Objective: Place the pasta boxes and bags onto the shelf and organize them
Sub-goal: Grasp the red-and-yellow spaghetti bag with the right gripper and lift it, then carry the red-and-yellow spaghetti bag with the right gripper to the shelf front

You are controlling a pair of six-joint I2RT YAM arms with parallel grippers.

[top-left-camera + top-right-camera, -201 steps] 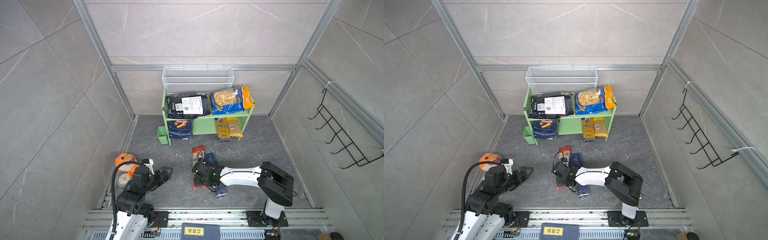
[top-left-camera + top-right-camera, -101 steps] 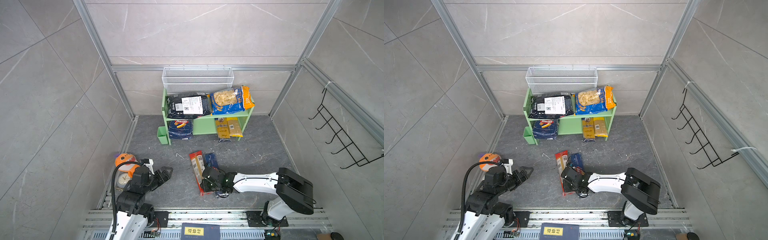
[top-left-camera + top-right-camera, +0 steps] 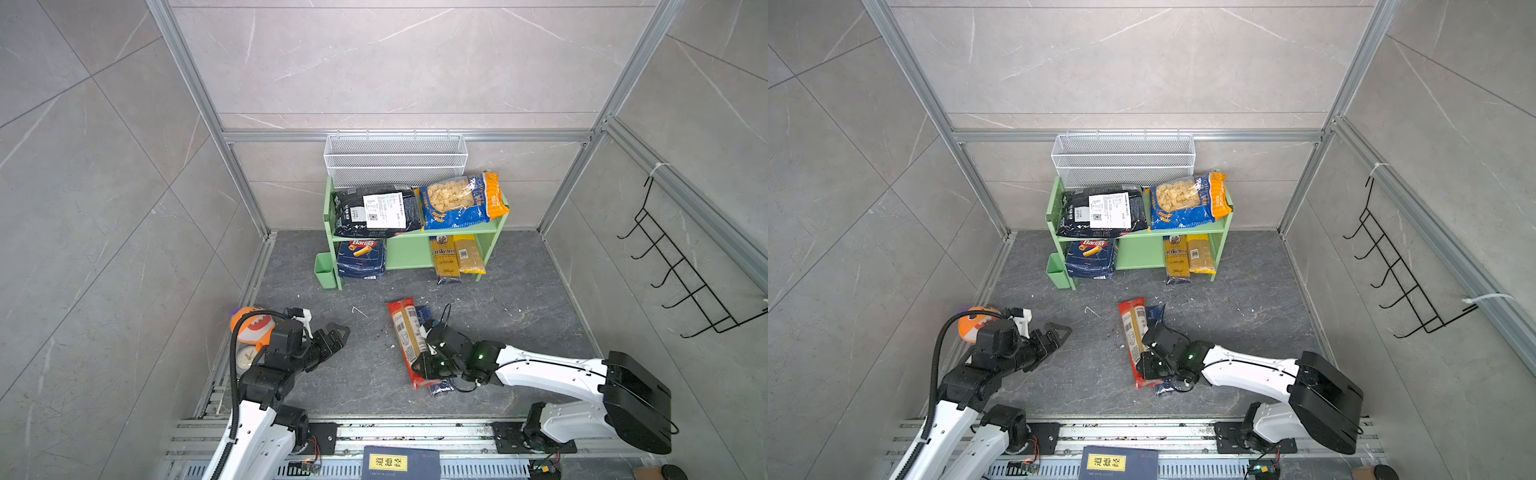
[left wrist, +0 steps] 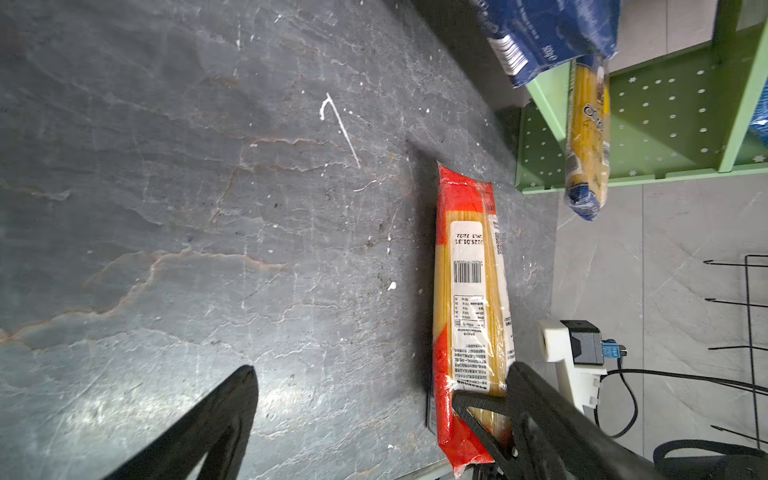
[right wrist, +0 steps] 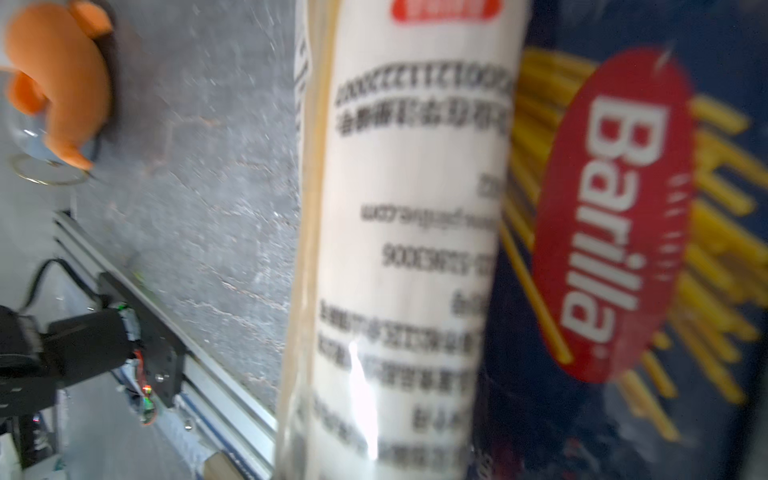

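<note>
Right gripper (image 3: 424,365) just snapped shut on the red spaghetti pack (image 3: 404,332).
It lies skewed over the narrow Barilla box (image 3: 422,314) before the shelf (image 3: 409,253), apparently pinched at its near end, ready for lifting; left gripper (image 3: 332,334) hangs wide open.

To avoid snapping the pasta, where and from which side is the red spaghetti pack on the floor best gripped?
Take the red spaghetti pack from above, across its narrow width near the middle. It lies flat and long on the floor, so a middle grip should keep it level. The blue box crowds one long side.
</note>
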